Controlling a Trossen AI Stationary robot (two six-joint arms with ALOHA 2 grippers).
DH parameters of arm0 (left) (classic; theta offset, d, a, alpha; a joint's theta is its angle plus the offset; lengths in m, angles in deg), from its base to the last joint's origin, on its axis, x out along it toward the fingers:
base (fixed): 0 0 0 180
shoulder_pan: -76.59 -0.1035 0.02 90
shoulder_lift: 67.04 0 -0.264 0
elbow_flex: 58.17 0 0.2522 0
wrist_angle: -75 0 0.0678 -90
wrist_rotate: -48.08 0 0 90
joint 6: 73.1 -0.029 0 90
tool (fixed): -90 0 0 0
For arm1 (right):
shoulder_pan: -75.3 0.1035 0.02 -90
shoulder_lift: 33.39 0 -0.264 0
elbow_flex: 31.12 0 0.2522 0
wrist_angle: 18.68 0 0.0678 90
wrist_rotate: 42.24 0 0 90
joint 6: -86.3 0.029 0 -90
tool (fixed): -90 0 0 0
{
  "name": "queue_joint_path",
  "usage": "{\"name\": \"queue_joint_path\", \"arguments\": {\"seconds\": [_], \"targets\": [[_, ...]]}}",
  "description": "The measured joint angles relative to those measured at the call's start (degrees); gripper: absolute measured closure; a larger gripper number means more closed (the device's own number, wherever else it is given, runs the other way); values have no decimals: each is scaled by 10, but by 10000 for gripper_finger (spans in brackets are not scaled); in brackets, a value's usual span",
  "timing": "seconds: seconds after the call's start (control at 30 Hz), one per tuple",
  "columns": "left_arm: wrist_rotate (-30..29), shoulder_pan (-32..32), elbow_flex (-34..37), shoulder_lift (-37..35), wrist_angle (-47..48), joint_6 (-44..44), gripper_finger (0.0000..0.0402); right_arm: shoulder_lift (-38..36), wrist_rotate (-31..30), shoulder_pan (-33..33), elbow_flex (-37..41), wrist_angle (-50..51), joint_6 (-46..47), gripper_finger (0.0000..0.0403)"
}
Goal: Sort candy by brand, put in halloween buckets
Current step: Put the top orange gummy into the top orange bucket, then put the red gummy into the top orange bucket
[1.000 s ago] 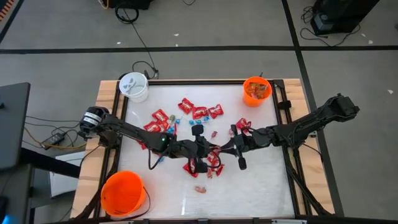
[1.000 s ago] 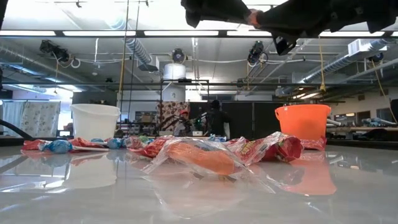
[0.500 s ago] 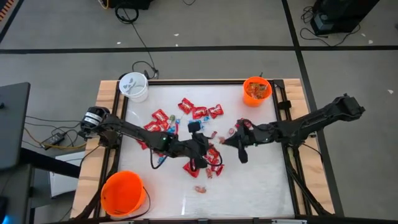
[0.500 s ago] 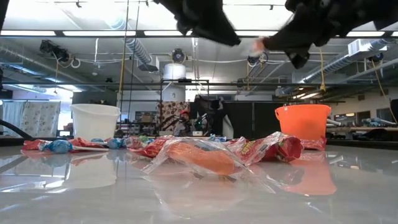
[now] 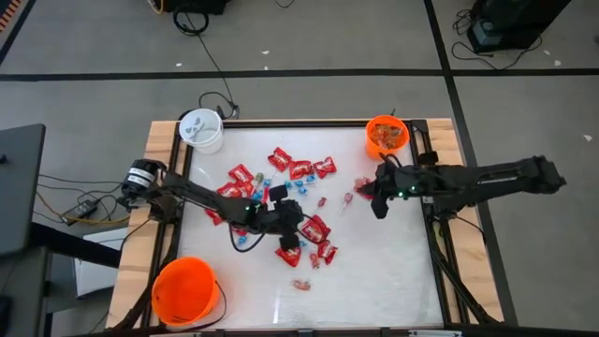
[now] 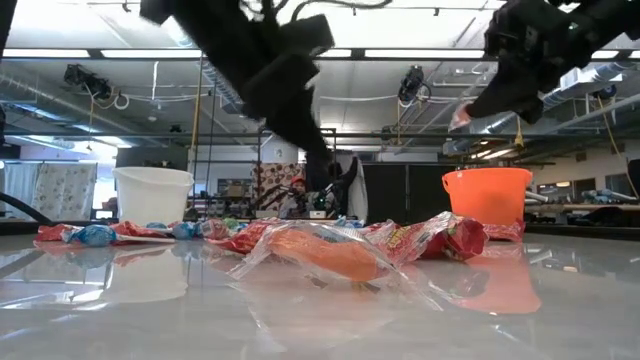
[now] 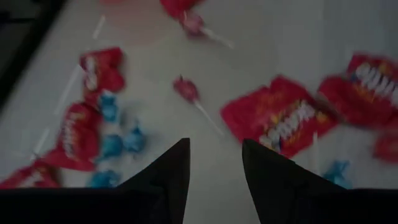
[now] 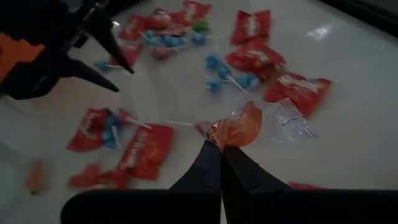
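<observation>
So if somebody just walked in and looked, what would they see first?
Probably the big scatter of red candy packets and little blue sweets in the middle of the white table. Next, the right end effector, lifted above the table and pinched shut on an orange sweet in clear wrap. The bright large orange bucket at the left arm's near corner stands out too.

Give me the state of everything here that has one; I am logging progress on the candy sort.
right gripper: shut on an orange clear-wrapped candy, raised above the table.
left gripper: open, empty, over the candy pile.
small orange bucket: upright, candy inside.
white bucket: upright, a few pieces inside.
large orange bucket: upright, nothing visible inside.
candy pile: unsorted, loose on the table.
</observation>
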Motion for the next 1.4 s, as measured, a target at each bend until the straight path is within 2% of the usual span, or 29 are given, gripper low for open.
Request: {"name": "queue_joint_path", "arguments": {"seconds": [0.17,0.3,0.4,0.5,0.6,0.73,0.83,1.0,1.1,1.23,1.4], "targets": [[11,-4,37,-10,-42,-12,250,3,-34,-45,-69,121,-17,401],[17,-28,62,-9,-57,-31,250,2,-15,-106,-127,176,-39,400],[48,-52,74,-9,-79,-34,250,2,-23,-164,-162,223,-72,398],[74,-66,83,-9,-85,-30,250,2,-37,-235,-181,234,-97,398],[73,-69,82,-9,-94,-29,250,17,-40,-306,-182,238,-111,397],[74,-67,81,-9,-136,-29,250,69,-34,-381,-181,230,-141,396],[100,-58,80,-9,-184,-28,250,116,-31,-418,-181,190,-158,395],[116,-41,80,-9,-206,-28,250,185,14,-452,-181,172,-181,388],[115,-36,80,-9,-206,-28,250,214,15,-454,-181,175,-184,369],[116,-35,80,-9,-208,-20,250,230,13,-454,-181,173,-198,336],[113,-35,80,-9,-238,33,250,224,11,-454,-181,165,-189,291]]}}
